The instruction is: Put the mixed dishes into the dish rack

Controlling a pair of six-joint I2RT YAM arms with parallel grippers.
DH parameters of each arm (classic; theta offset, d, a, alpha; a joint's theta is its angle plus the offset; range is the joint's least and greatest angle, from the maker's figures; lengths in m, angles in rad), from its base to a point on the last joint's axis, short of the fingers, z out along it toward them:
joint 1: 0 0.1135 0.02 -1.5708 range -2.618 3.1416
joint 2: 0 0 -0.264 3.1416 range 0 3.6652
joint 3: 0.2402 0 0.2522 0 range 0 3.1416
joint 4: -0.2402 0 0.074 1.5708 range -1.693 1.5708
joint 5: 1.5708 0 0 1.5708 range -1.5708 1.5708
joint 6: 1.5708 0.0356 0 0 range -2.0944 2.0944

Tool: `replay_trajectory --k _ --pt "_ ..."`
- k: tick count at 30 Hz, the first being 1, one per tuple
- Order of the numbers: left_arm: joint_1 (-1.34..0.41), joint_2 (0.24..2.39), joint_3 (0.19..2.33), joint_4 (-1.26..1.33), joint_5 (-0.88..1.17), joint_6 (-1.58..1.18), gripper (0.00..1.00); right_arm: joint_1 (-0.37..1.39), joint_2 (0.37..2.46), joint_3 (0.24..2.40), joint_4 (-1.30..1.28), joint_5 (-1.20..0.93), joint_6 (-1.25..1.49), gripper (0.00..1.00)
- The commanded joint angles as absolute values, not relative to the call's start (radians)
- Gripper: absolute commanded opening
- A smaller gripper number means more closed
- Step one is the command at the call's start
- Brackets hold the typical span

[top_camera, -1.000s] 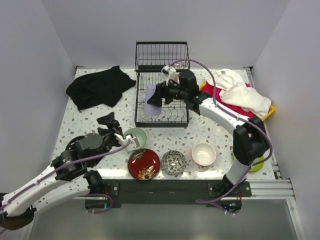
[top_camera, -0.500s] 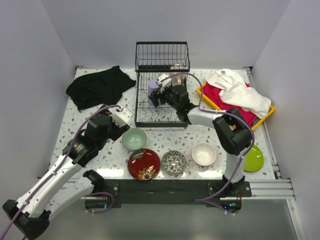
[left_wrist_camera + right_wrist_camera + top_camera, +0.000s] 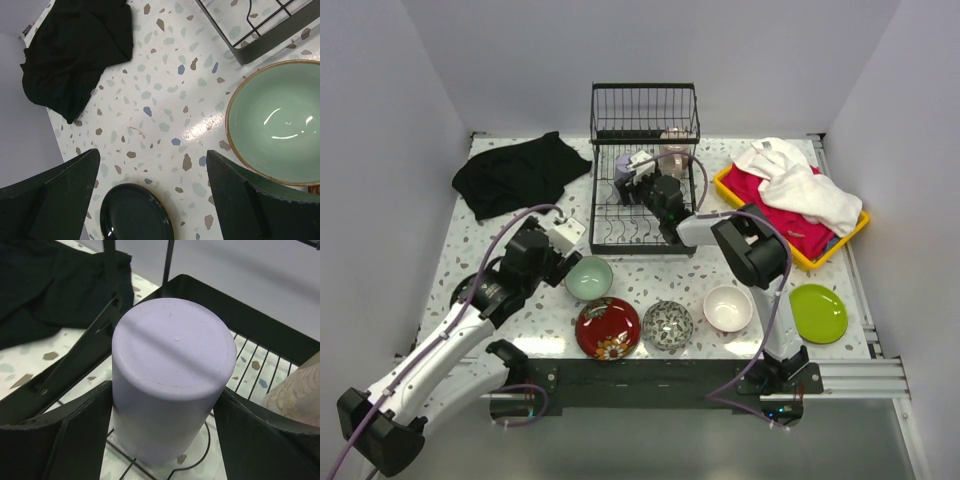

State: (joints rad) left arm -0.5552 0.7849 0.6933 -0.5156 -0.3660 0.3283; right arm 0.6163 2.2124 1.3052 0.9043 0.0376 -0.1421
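Where the lavender mug (image 3: 172,375) stands bottom-up on the lower grid of the rack (image 3: 640,249), toward its far left corner, your right gripper (image 3: 165,390) is closed on it, with one finger against each side of its wall. The pink mug (image 3: 673,140) sits near it on the same grid, to its right, below the raised basket.

In front of the rack's near left corner, your left gripper (image 3: 152,160) hangs over the table (image 3: 720,270) with its jaws spread wide and nothing between them but the tabletop. The green bowl (image 3: 280,120) lies upright just outside its right finger, and you can see the black plate (image 3: 137,215) flat on the table in the gap between the two fingers, close to the wrist.

Along the near edge you have the red bowl (image 3: 608,327) just beside the green one, then the patterned bowl (image 3: 667,324), the white bowl (image 3: 728,308) and, well apart to the right, the lime plate (image 3: 818,312).

A black cloth (image 3: 515,172) lies crumpled at the far left. The yellow tray (image 3: 810,262) of cloths sits right of the rack.
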Motion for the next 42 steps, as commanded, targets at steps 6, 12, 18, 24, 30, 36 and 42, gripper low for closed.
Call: replay_trajectory --k 6,12,18,24,30,36,42 --pt "-0.506 0.778 0.673 -0.483 -0.318 0.273 0.93 0.615 2.381 1.519 0.990 0.189 -0.201 0.00" --pt "-0.494 0.773 0.657 -0.462 -0.308 0.273 0.92 0.617 2.421 1.583 0.950 0.225 -0.173 0.07" --pt "-0.489 0.776 0.670 -0.462 -0.284 0.275 0.93 0.618 2.418 1.592 0.930 0.216 -0.190 0.54" --pt "-0.488 0.744 0.673 -0.471 -0.273 0.281 0.93 0.626 2.306 1.477 0.905 0.213 -0.222 0.81" --pt "-0.482 0.710 0.667 -0.463 -0.258 0.285 0.93 0.647 2.200 1.358 0.900 0.229 -0.259 0.99" --pt "-0.472 0.693 0.652 -0.453 -0.239 0.287 0.93 0.660 2.119 1.284 0.841 0.229 -0.265 0.99" --pt "-0.469 0.670 0.638 -0.446 -0.238 0.291 0.93 0.663 2.039 1.175 0.793 0.219 -0.265 0.55"
